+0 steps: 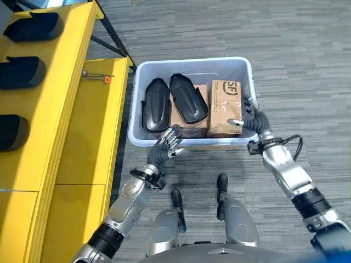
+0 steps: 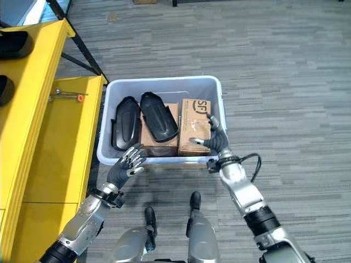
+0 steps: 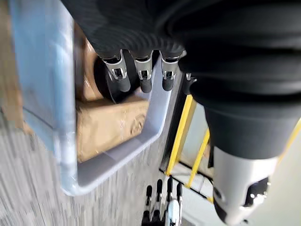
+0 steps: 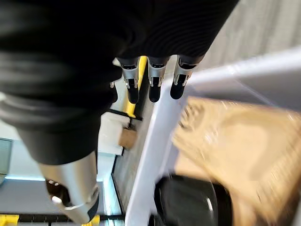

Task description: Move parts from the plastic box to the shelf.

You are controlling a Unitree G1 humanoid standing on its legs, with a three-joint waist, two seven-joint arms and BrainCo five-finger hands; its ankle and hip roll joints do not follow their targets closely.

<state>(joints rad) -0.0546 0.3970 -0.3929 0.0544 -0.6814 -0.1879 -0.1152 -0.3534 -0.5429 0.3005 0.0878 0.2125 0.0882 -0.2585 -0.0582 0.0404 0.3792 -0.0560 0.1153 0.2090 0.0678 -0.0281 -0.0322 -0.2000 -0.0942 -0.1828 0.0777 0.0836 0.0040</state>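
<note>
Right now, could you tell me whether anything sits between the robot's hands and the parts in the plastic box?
Nothing visible does. The left hand is open over the near rim of the plastic box, short of the black parts. The right hand is open beside the cardboard box. The black parts lie uncovered on top of another cardboard box.

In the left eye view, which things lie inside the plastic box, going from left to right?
Left black part → right black part → upright cardboard box, with the right hand at its right edge.

Left robot hand and right robot hand, fingers relaxed.
</note>
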